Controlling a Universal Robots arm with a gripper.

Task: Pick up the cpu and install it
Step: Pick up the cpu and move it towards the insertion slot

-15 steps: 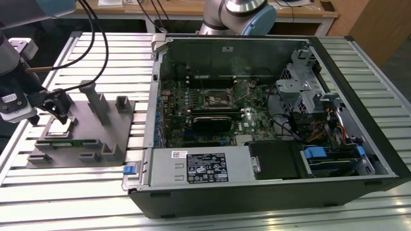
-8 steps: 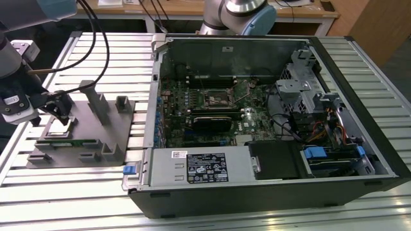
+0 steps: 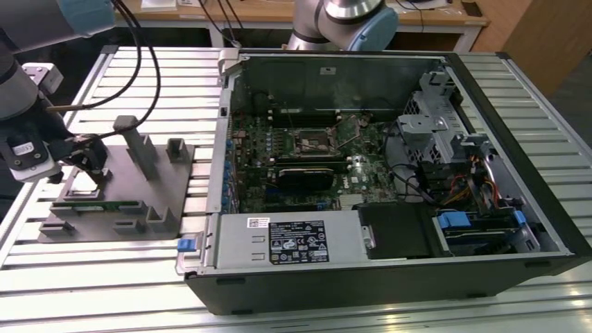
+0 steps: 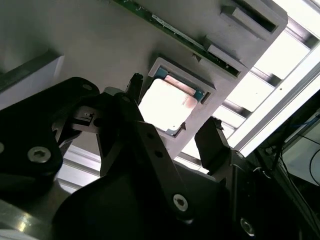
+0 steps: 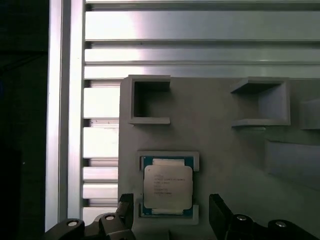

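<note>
Grey fixture plate [image 5: 225,150] cradles the cpu [image 5: 167,186], print unreadable; the hand [image 5: 171,200] straddles it, open, empty.

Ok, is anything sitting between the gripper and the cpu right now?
Nothing visible. In the first wrist view the cpu lies uncovered in its pocket on the grey fixture plate. The gripper is open, with one finger off each side of the chip and apart from it.

Exterior view: even room light, computer case [image 3: 333,90] interior dim. Second wrist view: cpu [image 4: 165,107] and table slats [image 4: 300,35] blown out white. First wrist view: glare bands along table slats.
</note>
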